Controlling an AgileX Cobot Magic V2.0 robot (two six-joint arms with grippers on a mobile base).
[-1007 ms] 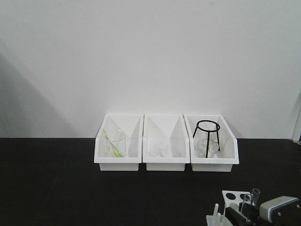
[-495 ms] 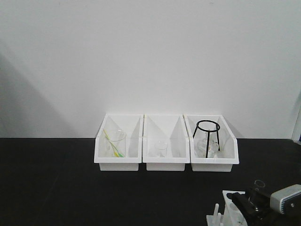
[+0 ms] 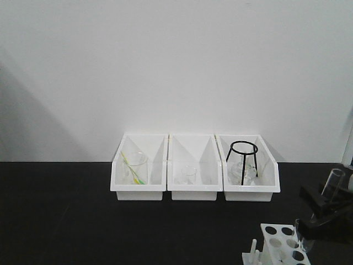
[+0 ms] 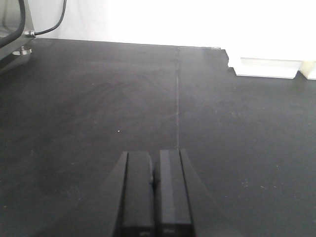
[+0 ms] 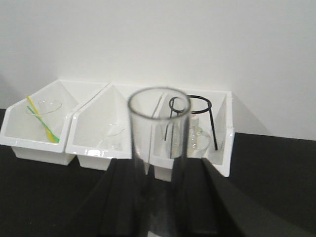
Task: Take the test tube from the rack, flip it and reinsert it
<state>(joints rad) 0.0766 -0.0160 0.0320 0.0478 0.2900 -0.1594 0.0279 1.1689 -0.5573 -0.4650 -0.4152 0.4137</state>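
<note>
currently the right gripper [image 3: 322, 212] sits at the right edge of the front view, its black jaws pinching a clear glass test tube [image 3: 334, 181]. the tube is tilted, with its open mouth up and to the right. its lower end reaches down toward the right side of the rack [image 3: 278, 234], and i cannot tell whether it touches the rack. the white rack stands on the black table [image 3: 83, 221] at the bottom of that view, showing dark round holes in its top plate and short white pegs [image 3: 253, 251] on its left. from the right wrist view the test tube [image 5: 159, 148] stands in the middle of the picture, rim toward the camera, with a dark finger [image 5: 121, 197] of the right gripper [image 5: 159, 202] on either side. behind, against the white wall, three white open-front bins stand in a row. the left bin [image 3: 138, 194] holds a beaker with a yellow-green stick [image 3: 135, 165], the middle bin [image 3: 194, 195] a small clear beaker [image 3: 188, 175], and the right bin [image 3: 251, 195] a black wire tripod [image 3: 243, 160] over some glassware. the left gripper [image 4: 154, 192] is low over bare table, jaws pressed together with nothing between them.
</note>
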